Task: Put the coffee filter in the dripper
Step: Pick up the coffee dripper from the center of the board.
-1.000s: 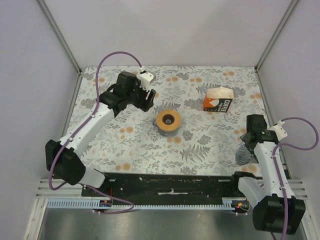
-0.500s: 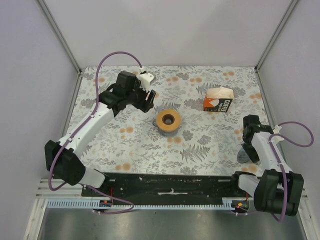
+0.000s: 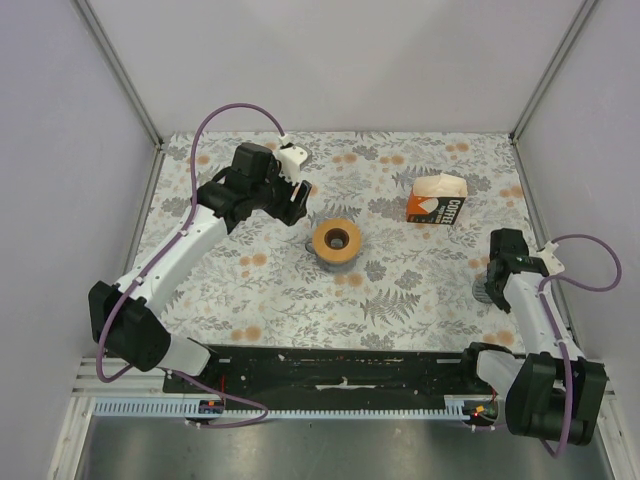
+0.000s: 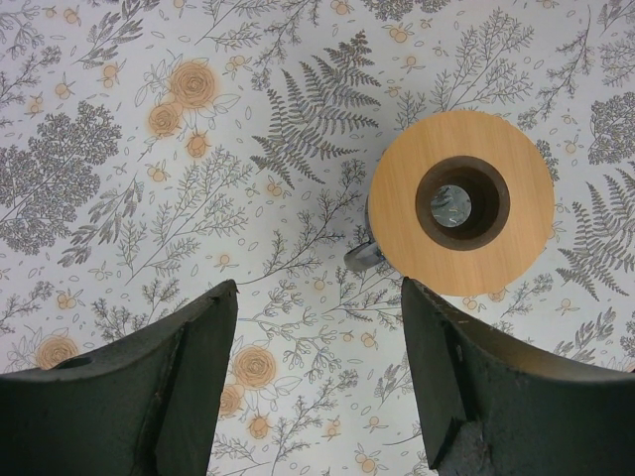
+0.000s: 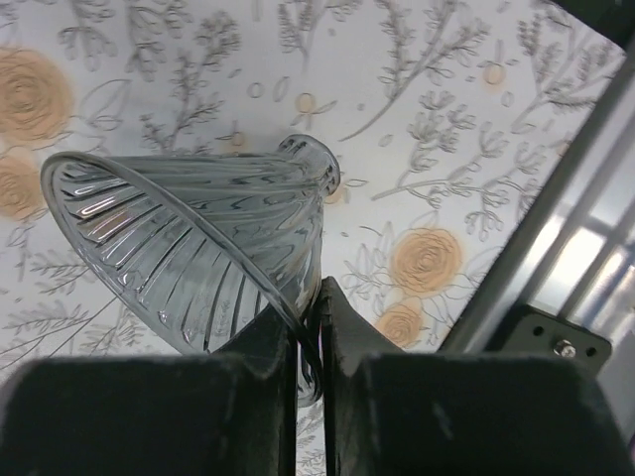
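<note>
- Right gripper (image 5: 306,315): fingers narrow, pinching the rim wall of the dripper (image 5: 198,233), a clear ribbed cone tipped on its side.
- Dripper location: about 4 o'clock from the tan ring (image 4: 407,213), near the right edge of the table (image 3: 400,300).
- Left gripper (image 4: 317,293): jaws wide, holding nothing, hovering at 10 o'clock of the ring.
- Coffee filter: not identifiable in any view. The COFFEE carton (image 3: 437,204) stands at 2 o'clock of the ring; its contents cannot be told.
- Assessment: early stage. The dripper is gripped but not upright, and no filter is in hand or seated.
</note>
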Available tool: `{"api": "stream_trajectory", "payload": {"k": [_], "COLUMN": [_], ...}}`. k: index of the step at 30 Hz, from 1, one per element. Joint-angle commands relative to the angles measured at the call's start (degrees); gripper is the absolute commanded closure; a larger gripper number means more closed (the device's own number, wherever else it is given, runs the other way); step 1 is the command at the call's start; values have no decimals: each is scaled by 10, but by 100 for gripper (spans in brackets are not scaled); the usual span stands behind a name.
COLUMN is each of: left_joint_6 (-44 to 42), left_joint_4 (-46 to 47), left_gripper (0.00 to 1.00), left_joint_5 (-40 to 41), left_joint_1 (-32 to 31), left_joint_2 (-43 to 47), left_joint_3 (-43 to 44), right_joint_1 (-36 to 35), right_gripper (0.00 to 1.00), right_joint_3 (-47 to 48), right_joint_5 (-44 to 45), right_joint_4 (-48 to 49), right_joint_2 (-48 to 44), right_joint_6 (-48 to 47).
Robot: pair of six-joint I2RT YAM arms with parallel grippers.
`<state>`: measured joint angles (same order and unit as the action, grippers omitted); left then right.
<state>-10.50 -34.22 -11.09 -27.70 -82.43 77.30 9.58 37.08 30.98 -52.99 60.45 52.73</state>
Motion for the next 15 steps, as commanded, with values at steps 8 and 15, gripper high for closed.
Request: {"api": "stream_trajectory", "payload": {"k": [8, 15], "left_joint_6": [-22, -22], "left_joint_4": [2, 2], "left_gripper": [27, 27], "left_joint_5": [-13, -13], "left_joint_1": [2, 1], "left_joint_2": [19, 18], "left_joint_3": [27, 26], "right_joint_1": [2, -4], "right_gripper": [100, 100], "right_joint_3": [5, 45], "right_joint_5": [-129, -207], "right_joint_4": [146, 155], "right_joint_2": [19, 26], "right_joint_6": [-177, -256]}}
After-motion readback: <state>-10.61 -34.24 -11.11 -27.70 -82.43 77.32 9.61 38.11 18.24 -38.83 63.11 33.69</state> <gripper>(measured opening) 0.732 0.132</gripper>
